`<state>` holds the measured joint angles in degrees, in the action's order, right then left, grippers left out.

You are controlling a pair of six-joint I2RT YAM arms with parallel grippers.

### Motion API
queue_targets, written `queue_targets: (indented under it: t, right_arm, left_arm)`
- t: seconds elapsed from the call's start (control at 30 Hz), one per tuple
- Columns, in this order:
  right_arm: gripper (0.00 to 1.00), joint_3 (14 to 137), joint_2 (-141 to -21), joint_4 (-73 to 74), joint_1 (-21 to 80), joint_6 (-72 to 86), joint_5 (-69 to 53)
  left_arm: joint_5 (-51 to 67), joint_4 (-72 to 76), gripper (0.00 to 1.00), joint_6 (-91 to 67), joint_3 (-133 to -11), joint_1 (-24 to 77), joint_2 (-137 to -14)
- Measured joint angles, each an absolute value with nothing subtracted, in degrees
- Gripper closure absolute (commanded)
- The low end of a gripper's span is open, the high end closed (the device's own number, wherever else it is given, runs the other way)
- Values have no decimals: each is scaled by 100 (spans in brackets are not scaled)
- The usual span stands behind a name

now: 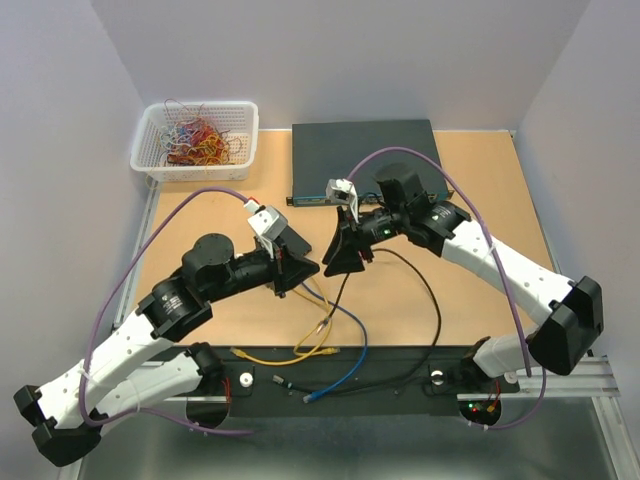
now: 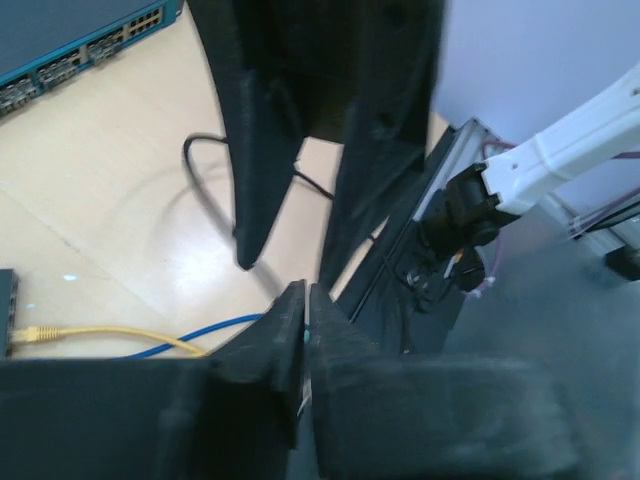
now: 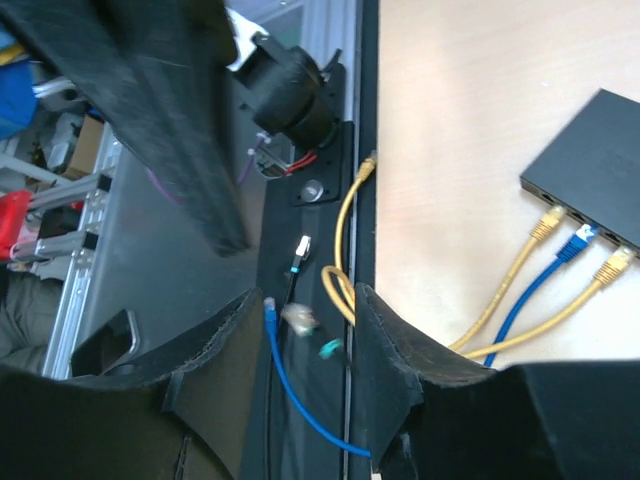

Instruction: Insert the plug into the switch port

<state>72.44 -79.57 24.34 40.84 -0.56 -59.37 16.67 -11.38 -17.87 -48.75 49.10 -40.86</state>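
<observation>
At back left, basket [image 1: 195, 140]; right of it, rack switch [image 1: 365, 160]. Before the switch, small box [image 3: 600, 150], three cables [image 3: 577, 243] plugged in, trailing toward near edge.

Plain pale lavender-grey walls [image 1: 340, 50] are closing in the top and both sides of the overhead frame. A light tan wooden tabletop [image 1: 510, 180] is filling the middle under soft, even light. A silver aluminium rail [image 1: 600, 378] is running along the lower right, and a dull grey metal surface [image 1: 330, 450] is stretching across the bottom.
</observation>
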Motion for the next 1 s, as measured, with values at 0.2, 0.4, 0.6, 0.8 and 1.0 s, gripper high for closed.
queue_targets:
  t: [0.2, 0.4, 0.6, 0.8, 1.0]
  right_arm:
    - [52, 7345, -8158, 2438, 4084, -34, -5686]
    - [45, 7422, -8158, 2383, 4084, 78, -5286]
    - [40, 7363, -8322, 2526, 4344, 362, -3603]
    - [43, 6997, -9299, 2980, 5015, 1186, -1575]
    - [43, 6040, -9179, 3503, 5120, 2294, -467]
  left_arm:
    - [1796, -1046, 100, -1765, -4875, 4908, -3955]
    - [1577, -1105, 88, -1782, -4790, 4908, -3979]
    - [832, -1439, 73, -1868, -4748, 4908, -4204]
    - [163, -1717, 69, -1933, -4748, 4908, -4233]
    - [-336, -1780, 69, -1988, -4746, 4906, -4021]
